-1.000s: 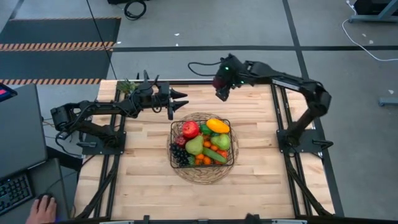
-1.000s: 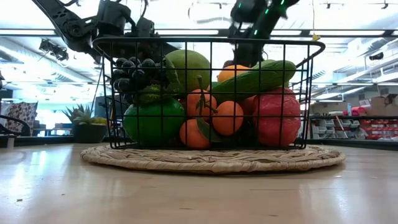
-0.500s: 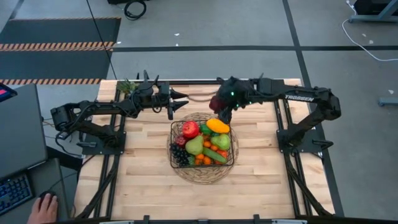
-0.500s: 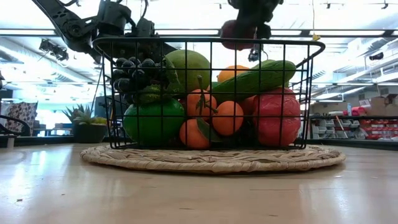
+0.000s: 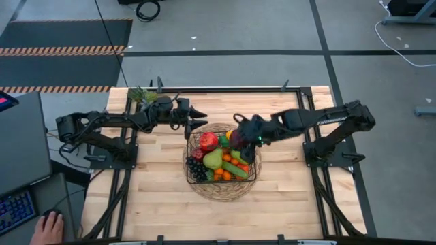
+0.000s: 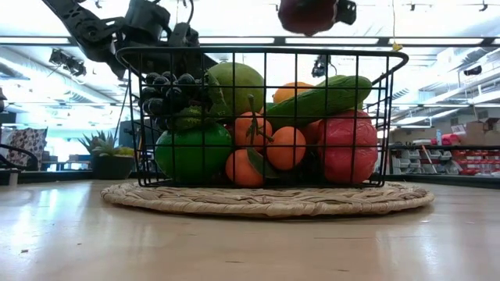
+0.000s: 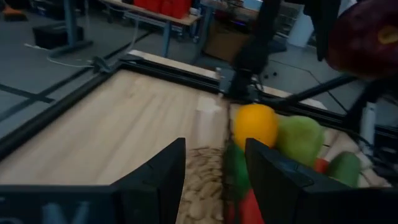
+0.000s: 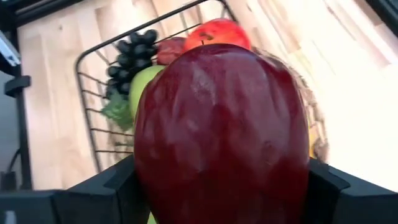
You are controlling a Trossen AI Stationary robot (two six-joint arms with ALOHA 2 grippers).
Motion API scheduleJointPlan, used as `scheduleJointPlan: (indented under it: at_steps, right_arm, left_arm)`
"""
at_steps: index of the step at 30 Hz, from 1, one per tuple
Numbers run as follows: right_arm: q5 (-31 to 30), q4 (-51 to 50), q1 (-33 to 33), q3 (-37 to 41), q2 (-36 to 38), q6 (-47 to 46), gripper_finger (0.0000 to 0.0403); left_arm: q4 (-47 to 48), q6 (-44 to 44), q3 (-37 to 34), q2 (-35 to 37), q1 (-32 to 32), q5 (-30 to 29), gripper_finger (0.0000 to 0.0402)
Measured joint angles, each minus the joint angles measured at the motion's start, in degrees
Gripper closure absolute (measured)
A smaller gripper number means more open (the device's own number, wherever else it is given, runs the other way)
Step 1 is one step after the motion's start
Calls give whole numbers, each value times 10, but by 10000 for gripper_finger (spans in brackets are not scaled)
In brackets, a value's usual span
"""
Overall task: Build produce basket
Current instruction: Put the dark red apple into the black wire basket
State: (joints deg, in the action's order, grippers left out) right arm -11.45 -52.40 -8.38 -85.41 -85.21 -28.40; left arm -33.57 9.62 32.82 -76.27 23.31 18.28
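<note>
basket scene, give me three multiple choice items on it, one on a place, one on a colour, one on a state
1. Where is the right gripper?
A. above the basket
B. beside the keyboard
C. resting on bare table wood

2. What colour is the fruit it carries?
A. yellow
B. dark red
C. blue

3. How do the left gripper jaws stand?
A. shut on an orange
B. shut on the cucumber
C. open and empty

Answers:
1 A: the high view puts it over the basket's far right part.
2 B: the dark red apple fills the right wrist view.
3 C: the left wrist view shows spread fingers with nothing between.
</note>
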Motion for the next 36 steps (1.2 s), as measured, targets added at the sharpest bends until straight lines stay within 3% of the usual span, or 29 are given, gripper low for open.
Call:
scheduleJointPlan:
  at_steps: [7,12,21,36]
  right_arm:
    - [-45,3,-78,0,-10,-72,121]
    - [-71,0,-113,1,-57,-106,120]
    - [-86,19,-105,2,-123,-112,114]
    - [-85,50,-93,1,-122,-130,50]
  left_arm:
    - [-5,2,0,0,-50,1,230]
    - [-26,2,0,0,-75,0,230]
    - [-22,2,0,0,-121,0,230]
    - [-52,17,0,0,-166,0,230]
